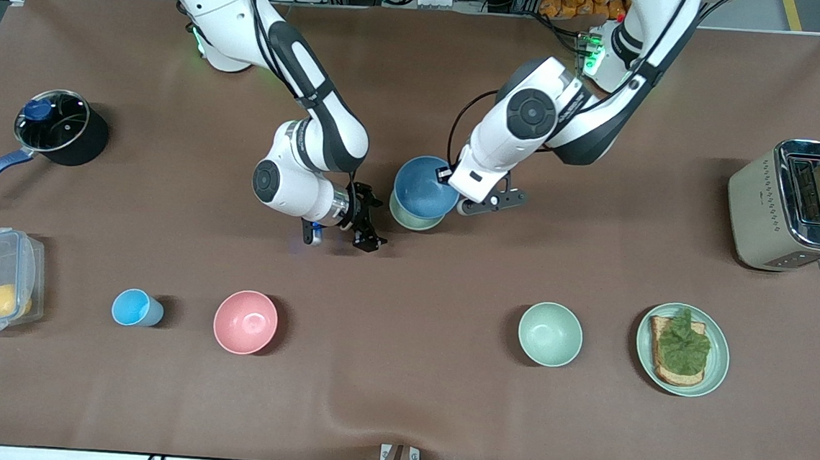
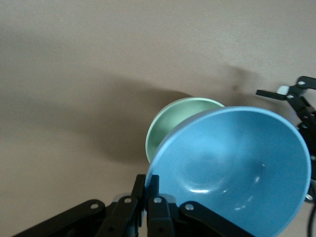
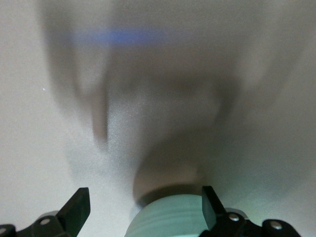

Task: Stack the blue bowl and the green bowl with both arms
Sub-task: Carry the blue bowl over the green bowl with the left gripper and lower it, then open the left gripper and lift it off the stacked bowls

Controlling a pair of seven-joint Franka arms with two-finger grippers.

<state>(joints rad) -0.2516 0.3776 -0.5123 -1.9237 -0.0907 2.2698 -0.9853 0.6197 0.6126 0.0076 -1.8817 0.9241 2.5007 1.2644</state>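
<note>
Left end effector [image 2: 147, 197] pinches the rim of the matte mid-blue round bowl [image 1: 424, 180], tilted over the sage-green round bowl [image 1: 411, 220] mid-worktop, presumably for nesting. Right end effector [image 1: 369, 221], spread, empty, just beside the green bowl.

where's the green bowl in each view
Front view: the green bowl peeks out under the blue bowl, mid-table.
Left wrist view: its rim shows past the blue bowl that the left gripper pinches.
Right wrist view: a pale green curve between the open jaws of the right gripper, likely this bowl.
Shared landmark: the brown table.
</note>
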